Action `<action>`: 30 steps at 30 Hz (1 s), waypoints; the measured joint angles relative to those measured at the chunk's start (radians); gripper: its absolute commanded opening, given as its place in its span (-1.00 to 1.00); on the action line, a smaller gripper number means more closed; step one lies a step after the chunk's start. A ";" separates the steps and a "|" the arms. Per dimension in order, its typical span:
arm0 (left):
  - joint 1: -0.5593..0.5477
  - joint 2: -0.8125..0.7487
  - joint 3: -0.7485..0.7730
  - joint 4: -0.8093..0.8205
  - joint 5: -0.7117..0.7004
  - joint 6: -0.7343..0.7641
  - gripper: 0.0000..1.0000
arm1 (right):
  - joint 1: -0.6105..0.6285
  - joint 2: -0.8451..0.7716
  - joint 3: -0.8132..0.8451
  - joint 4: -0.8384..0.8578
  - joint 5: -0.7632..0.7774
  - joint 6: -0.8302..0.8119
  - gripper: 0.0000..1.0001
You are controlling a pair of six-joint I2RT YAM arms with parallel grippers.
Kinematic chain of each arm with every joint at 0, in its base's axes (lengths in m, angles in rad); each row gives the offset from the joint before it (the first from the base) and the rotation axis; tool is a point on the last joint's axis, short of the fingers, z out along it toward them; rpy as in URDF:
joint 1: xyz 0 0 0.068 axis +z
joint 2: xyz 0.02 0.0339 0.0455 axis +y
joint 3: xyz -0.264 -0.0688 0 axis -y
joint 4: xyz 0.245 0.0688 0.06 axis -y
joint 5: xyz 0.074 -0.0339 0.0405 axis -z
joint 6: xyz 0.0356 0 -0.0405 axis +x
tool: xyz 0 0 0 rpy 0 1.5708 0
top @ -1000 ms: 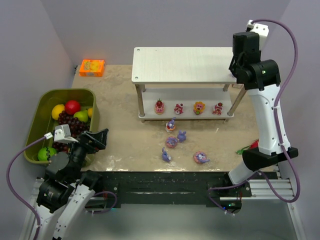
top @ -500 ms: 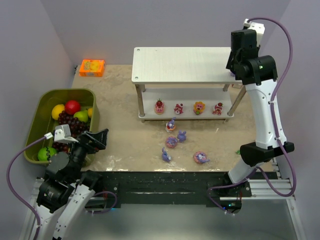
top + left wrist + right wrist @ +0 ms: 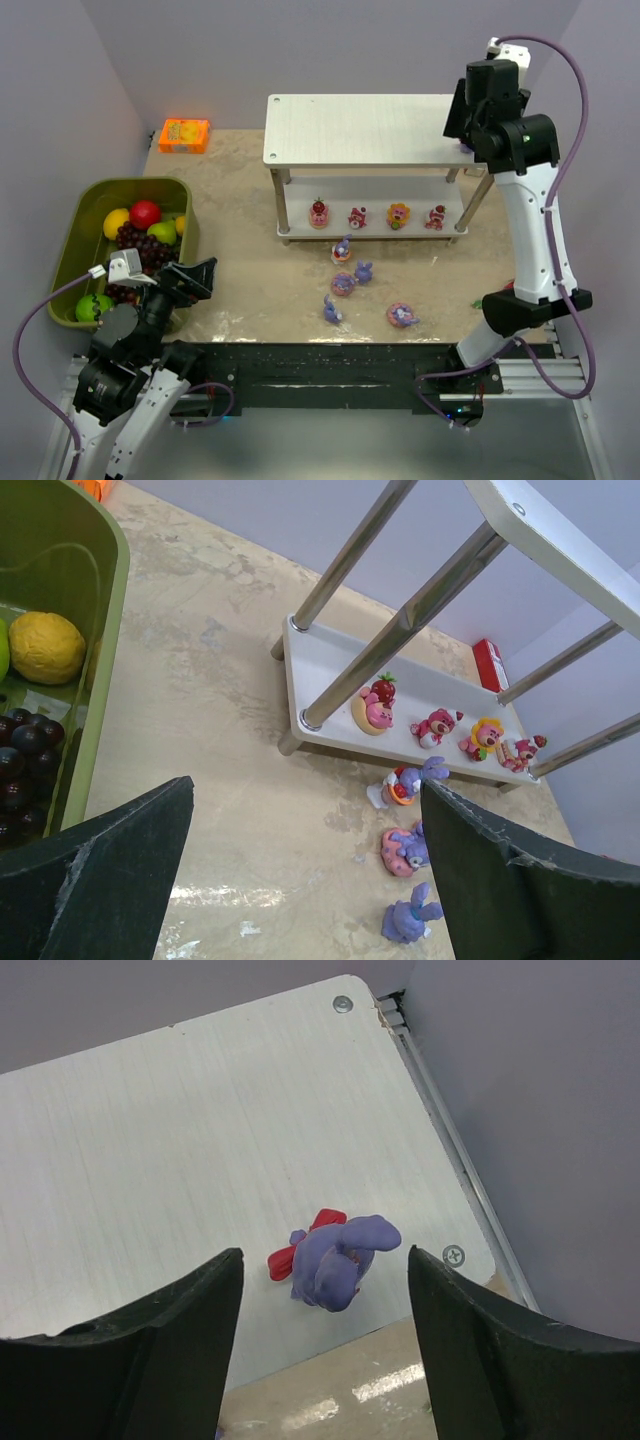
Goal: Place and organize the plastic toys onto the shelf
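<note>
Right end effector [image 3: 323, 1265] has spread, releasing glossy purple bunny [image 3: 345, 1245] on wood-grain shelf [image 3: 150, 1140].

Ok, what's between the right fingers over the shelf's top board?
A purple plastic bunny with a red bow, resting on the pale wood-grain top board, with the open right fingers either side. The right wrist view shows it.

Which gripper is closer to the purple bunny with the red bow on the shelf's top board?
Right. The right gripper hangs open just above the bunny, straddling it; the left gripper is far off across the table, by the green bin.
</note>
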 measured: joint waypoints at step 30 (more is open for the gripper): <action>0.000 -0.002 0.000 0.001 0.004 0.000 0.99 | 0.000 -0.831 -1.115 0.322 -0.364 0.076 0.55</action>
